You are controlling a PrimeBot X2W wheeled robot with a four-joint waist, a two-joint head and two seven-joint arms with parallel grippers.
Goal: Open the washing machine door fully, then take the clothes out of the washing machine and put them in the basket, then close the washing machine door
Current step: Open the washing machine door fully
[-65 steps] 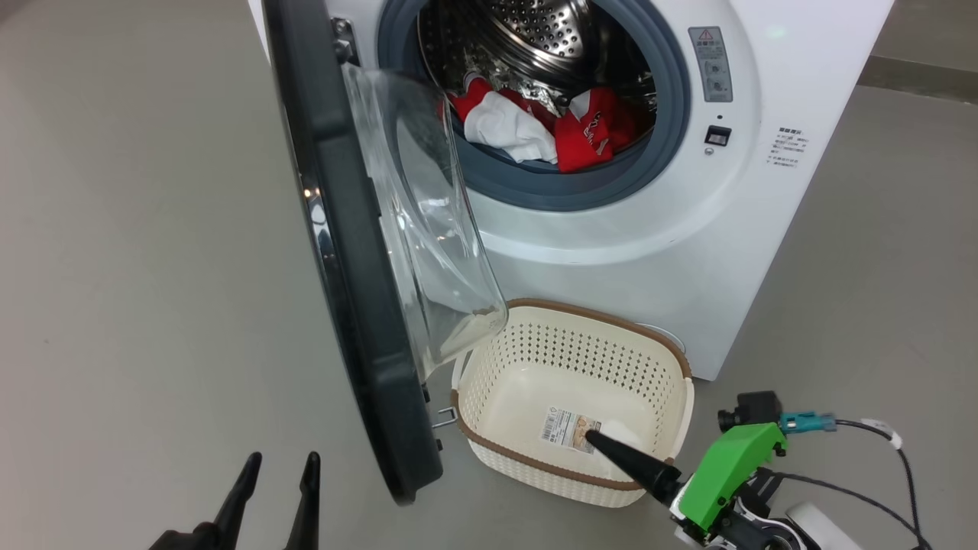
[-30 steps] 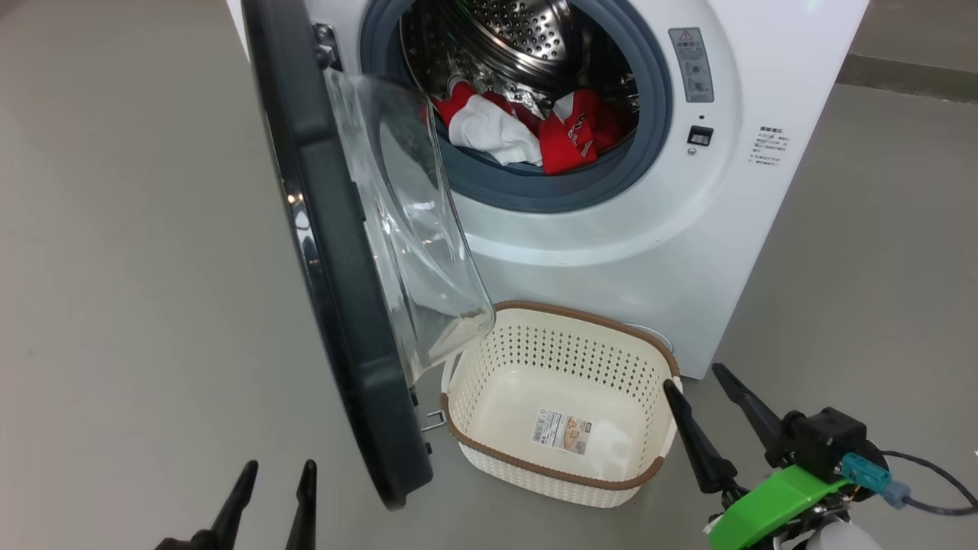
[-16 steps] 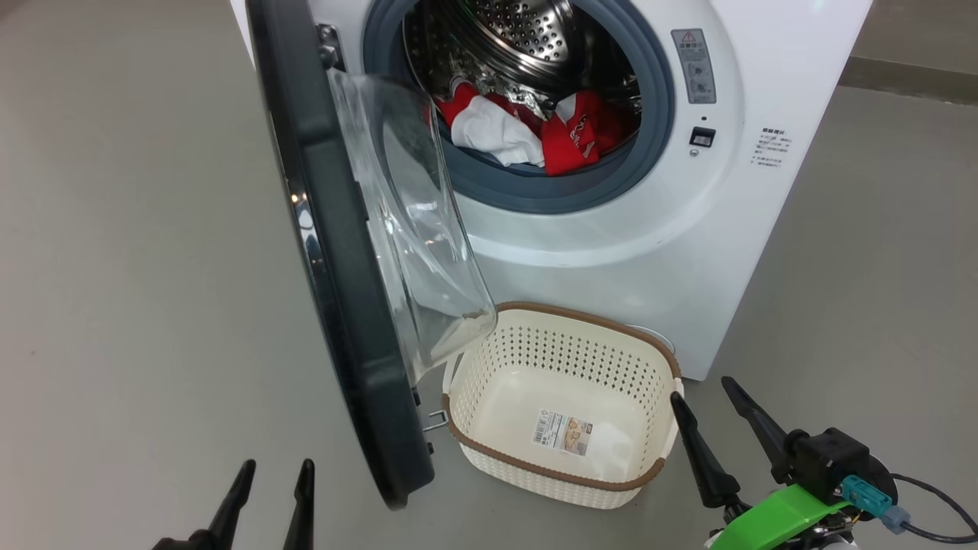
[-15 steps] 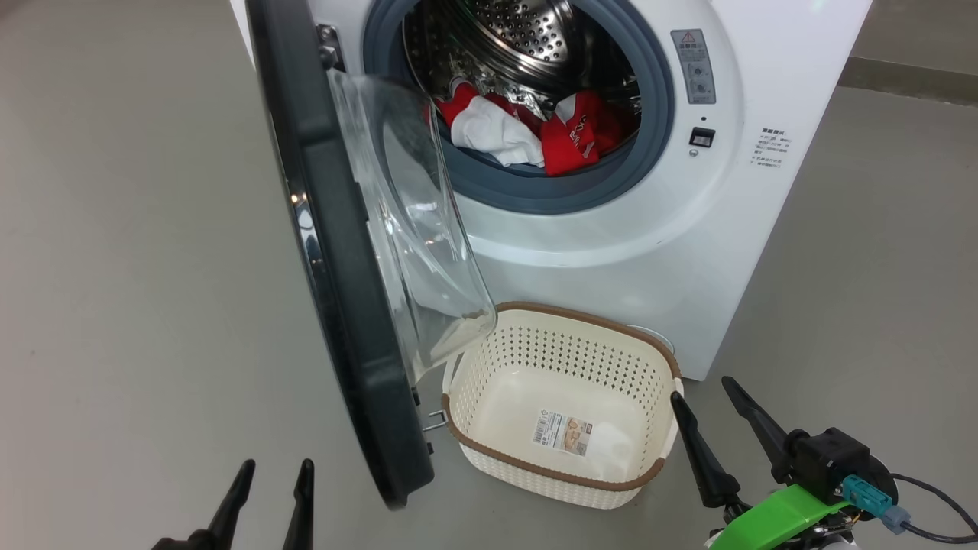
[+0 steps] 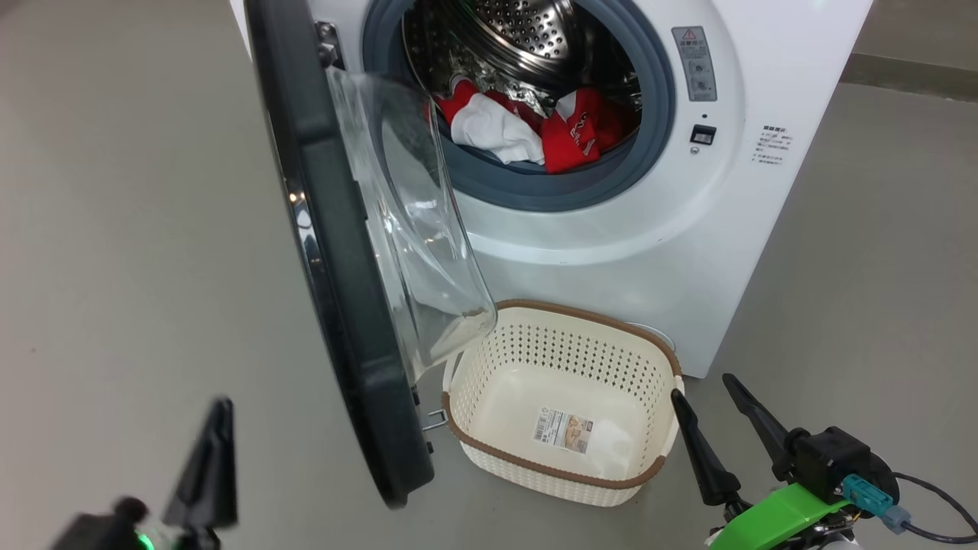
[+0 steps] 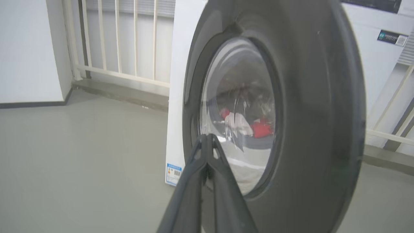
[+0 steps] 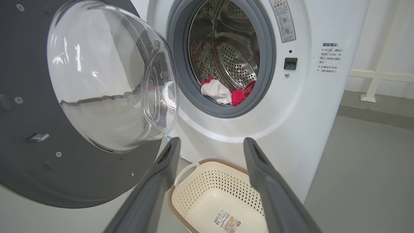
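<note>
We judge door-opening step in hand: washing machine door [image 5: 328, 229] half-swung, left of basket [image 5: 565, 477]; clothes [image 5: 535, 134] inside washing machine [image 5: 688, 252]. By door's outer face, left end effector [image 6: 207, 138] pressed together; right end effector [image 7: 210, 144] spread, right of basket. Next: we swing door wider.

**Door [image 5: 332, 252] swung out, clothes [image 5: 565, 141] inside, basket [image 5: 581, 347] waiting**

The washing machine [image 5: 688, 252] is a white front-loader with a round opening ringed in grey rubber. The door, a wide black rim around a bulging clear glass bowl, hangs from the machine's left side and stands out roughly square to its front. The clothes, red with white parts, lie bunched low in the machine's steel drum [image 5: 535, 30], just behind the ring. The basket, cream, perforated and brown-rimmed, stands upright just before the machine's lower front, holding only a paper label [image 5: 567, 429].
</note>
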